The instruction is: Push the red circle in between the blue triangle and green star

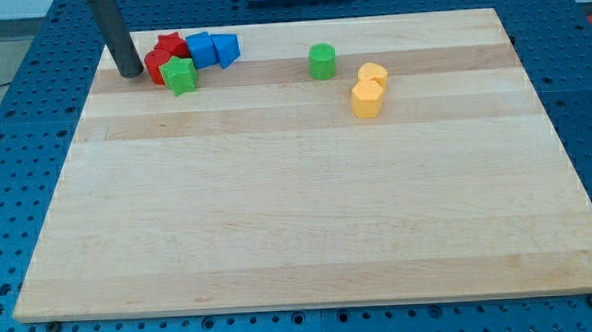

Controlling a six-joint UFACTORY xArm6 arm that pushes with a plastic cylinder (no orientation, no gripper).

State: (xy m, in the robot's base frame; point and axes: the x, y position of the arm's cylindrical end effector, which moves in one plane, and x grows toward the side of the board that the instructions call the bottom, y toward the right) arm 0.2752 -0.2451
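Resting at the view's top left, our bare rod's tip sits just left of the red circle; the green star touches its right.

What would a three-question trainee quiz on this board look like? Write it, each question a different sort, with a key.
1. True or false: my tip stands at the view's left of the red circle.
2. Multiple choice: the block lying alone near the view's top middle is A) a green one, B) a blue one, C) a red one.
3. Fill in: the two yellow blocks lie at the view's ____ of that lone block.

Key
1. True; the tip is close beside the cluster of red circle, red star, green star, blue cube and blue triangle on the wooden board.
2. A.
3. Right.
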